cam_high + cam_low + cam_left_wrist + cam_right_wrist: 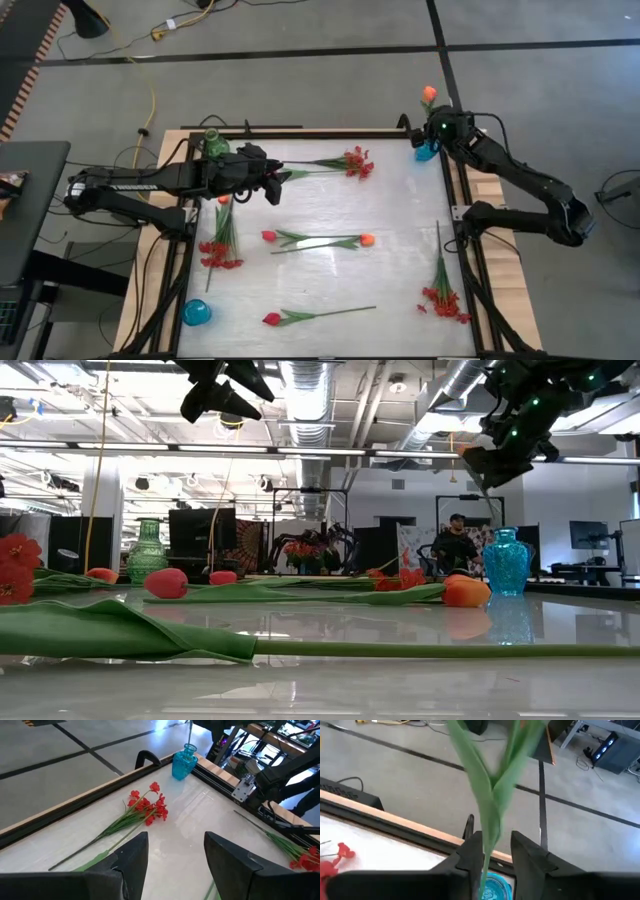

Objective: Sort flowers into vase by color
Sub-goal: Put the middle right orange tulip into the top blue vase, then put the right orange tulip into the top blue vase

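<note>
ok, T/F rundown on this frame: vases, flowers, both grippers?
1. An orange tulip stands in the blue vase at the right gripper. True.
2. The left gripper holds a red spray. False: it is open and empty; the spray lies on the table.
3. The green vase is at the table's far left corner. True.
4. Only one blue vase is on the table. False: a second one sits near the front left.

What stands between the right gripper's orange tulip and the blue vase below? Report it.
Nothing visible does. The stem of the orange tulip hangs inside the right gripper, its lower end at the mouth of the blue vase.
</note>
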Robot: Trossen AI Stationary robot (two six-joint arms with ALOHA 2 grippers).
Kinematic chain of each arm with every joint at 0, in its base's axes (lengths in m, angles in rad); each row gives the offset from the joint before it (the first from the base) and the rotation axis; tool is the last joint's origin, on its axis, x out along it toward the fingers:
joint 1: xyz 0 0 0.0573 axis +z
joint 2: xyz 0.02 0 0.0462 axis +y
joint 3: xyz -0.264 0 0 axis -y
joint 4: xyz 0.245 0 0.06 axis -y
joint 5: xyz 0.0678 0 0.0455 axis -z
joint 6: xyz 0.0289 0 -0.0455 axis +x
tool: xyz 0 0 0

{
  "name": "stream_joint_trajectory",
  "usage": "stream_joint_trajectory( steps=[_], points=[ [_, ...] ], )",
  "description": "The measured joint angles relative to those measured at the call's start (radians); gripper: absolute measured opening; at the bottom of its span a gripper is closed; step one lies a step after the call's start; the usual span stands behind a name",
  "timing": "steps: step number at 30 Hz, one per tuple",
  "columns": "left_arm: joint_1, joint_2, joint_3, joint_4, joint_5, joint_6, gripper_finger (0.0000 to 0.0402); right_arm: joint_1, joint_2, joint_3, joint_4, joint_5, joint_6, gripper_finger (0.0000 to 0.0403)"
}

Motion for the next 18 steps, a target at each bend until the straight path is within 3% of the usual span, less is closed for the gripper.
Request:
stream_joint_trajectory(
  steps=[10,15,18],
  points=[
    [0.0,0.0,0.0,0.0,0.035,0.032,0.0181,0.001,0.0,0.114,-0.295,-0.123,0.001,0.0234],
    [0.0,0.0,0.0,-0.001,0.068,0.062,0.0181,0.002,0.0,0.195,-0.494,-0.146,0.034,0.025],
    [0.009,-0.01,0.0,-0.01,0.079,0.109,0.0181,0.001,0.0,0.234,-0.565,-0.233,0.08,0.025]
  ],
)
